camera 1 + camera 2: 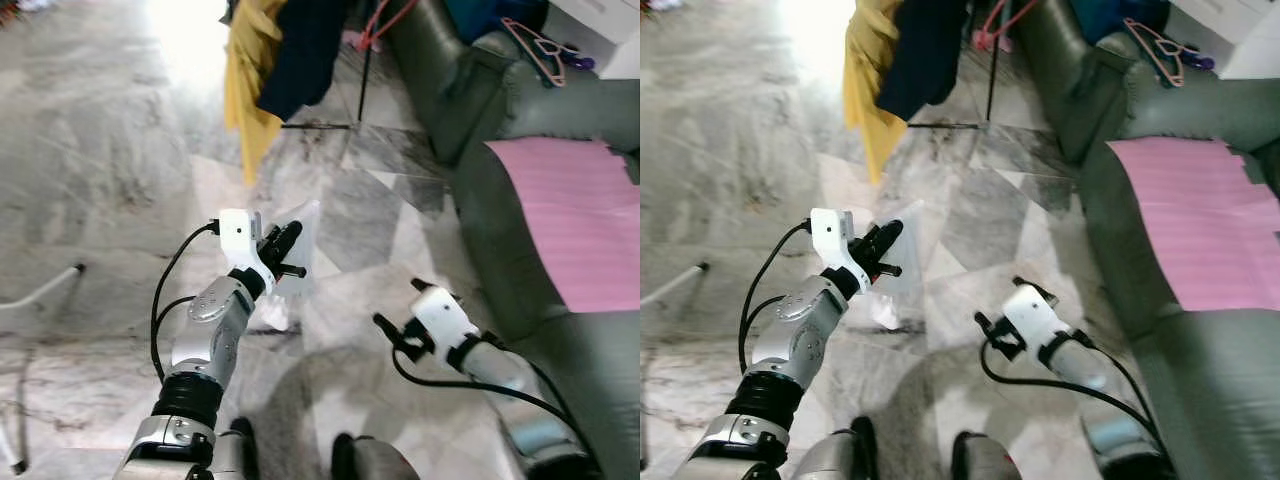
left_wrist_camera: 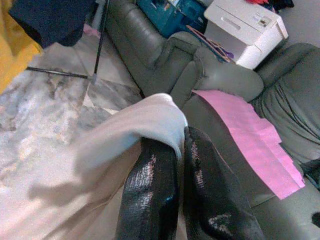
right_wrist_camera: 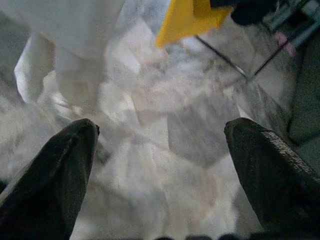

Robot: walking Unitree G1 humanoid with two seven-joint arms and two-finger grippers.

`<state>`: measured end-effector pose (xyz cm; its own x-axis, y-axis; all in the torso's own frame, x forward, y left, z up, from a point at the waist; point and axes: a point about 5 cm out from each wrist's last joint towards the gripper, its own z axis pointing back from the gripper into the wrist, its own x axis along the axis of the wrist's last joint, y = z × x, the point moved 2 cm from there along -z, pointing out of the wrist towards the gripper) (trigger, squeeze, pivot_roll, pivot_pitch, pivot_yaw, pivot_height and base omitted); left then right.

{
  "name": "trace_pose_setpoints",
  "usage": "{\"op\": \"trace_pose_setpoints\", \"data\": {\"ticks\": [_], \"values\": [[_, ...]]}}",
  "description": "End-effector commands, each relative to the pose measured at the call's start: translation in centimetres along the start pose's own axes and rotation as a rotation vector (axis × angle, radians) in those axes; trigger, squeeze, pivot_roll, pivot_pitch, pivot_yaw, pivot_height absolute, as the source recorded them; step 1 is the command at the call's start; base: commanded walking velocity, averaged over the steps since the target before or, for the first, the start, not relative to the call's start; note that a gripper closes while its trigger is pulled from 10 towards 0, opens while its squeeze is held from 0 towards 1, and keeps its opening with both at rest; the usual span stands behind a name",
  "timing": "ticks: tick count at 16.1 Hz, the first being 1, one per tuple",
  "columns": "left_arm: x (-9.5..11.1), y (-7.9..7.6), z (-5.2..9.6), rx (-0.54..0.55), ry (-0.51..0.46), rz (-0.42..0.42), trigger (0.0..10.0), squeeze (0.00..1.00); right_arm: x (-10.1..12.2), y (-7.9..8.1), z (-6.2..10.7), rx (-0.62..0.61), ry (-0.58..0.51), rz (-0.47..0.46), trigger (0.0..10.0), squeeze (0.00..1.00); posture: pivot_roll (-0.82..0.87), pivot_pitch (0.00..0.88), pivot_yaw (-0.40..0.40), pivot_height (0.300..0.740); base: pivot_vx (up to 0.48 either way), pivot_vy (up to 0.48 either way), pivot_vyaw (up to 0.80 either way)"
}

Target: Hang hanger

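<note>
While L gripper point(image 1: 290, 250) clamps white cloth point(image 2: 125, 135), R gripper point(image 3: 160, 165) spread, empty

- Polished grey-veined marble floor point(image 1: 120, 150): glossy, smooth, glare patch.
- Dark green leather-look sofa point(image 1: 500, 230): smooth, soft sheen.
- Pink ribbed cloth mat point(image 1: 580, 215): matt.
- White soft cloth point(image 2: 125, 135): matt, pinched between the left gripper point(image 2: 182, 165) fingers of shiny black rubbery finish.
- Yellow hanging cloth garment point(image 1: 248, 60): matt.
- Pink plastic hanger point(image 1: 535, 45): smooth.
</note>
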<state>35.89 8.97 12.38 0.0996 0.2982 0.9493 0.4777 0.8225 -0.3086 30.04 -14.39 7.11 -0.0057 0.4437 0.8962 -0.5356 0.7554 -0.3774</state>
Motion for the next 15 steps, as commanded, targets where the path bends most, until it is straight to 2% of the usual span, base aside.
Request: {"op": "trace_pose_setpoints", "data": {"ticks": [1,3,4,5,6,7,8,9,12,15], "values": [[0.6,-0.7,-0.1,-0.051,-0.025,0.002,10.0,0.00,0.0,-0.1,0.0,-0.033,-0.015,-0.036,10.0,1.00,-0.16,0.147,-0.047,0.740,0.000,0.000,0.00],[2.4,-1.3,-0.4,-0.113,-0.059,-0.007,10.0,0.00,0.8,0.4,0.0,-0.039,-0.051,-0.075,10.0,1.00,-0.15,0.165,-0.028,0.740,0.000,0.000,0.00],[4.2,-2.3,-0.7,-0.178,-0.085,-0.005,10.0,0.00,0.8,1.0,0.1,0.010,-0.057,-0.054,10.0,1.00,-0.15,0.184,-0.010,0.740,0.000,0.000,0.00],[4.6,-2.5,-0.8,-0.196,-0.091,0.000,10.0,0.00,0.8,1.1,0.2,0.019,-0.059,-0.050,10.0,1.00,-0.15,0.184,-0.010,0.740,0.000,0.000,0.00],[5.9,-3.4,-0.8,-0.255,-0.106,0.001,10.0,0.00,0.9,0.8,0.1,0.024,-0.060,-0.049,10.0,1.00,-0.14,0.206,0.008,0.740,0.000,0.000,0.00],[6.5,-3.9,-0.8,-0.281,-0.112,0.003,10.0,0.00,0.9,0.6,0.1,0.024,-0.062,-0.049,10.0,0.45,-0.14,0.206,0.008,0.740,0.000,0.000,0.00],[7.7,-5.0,-0.7,-0.353,-0.116,0.001,10.0,0.00,1.0,0.0,-0.3,0.021,-0.065,-0.040,10.0,0.00,-0.13,0.225,0.024,0.740,0.000,0.000,0.00],[8.0,-5.2,-0.6,-0.369,-0.115,-0.002,10.0,0.00,1.1,-0.2,-0.5,0.019,-0.064,-0.035,10.0,0.00,-0.13,0.228,0.028,0.740,0.000,0.000,0.00],[8.5,-7.2,0.3,-0.494,-0.068,0.014,10.0,0.00,1.8,-1.3,-2.2,0.003,-0.060,0.017,10.0,0.00,-0.12,0.240,0.034,0.740,0.000,0.000,0.00],[8.8,-9.2,1.2,-0.603,-0.045,0.047,10.0,0.00,2.3,-1.8,-4.0,-0.014,-0.054,0.013,10.0,0.00,-0.11,0.241,0.029,0.740,0.000,0.000,0.00]]}}
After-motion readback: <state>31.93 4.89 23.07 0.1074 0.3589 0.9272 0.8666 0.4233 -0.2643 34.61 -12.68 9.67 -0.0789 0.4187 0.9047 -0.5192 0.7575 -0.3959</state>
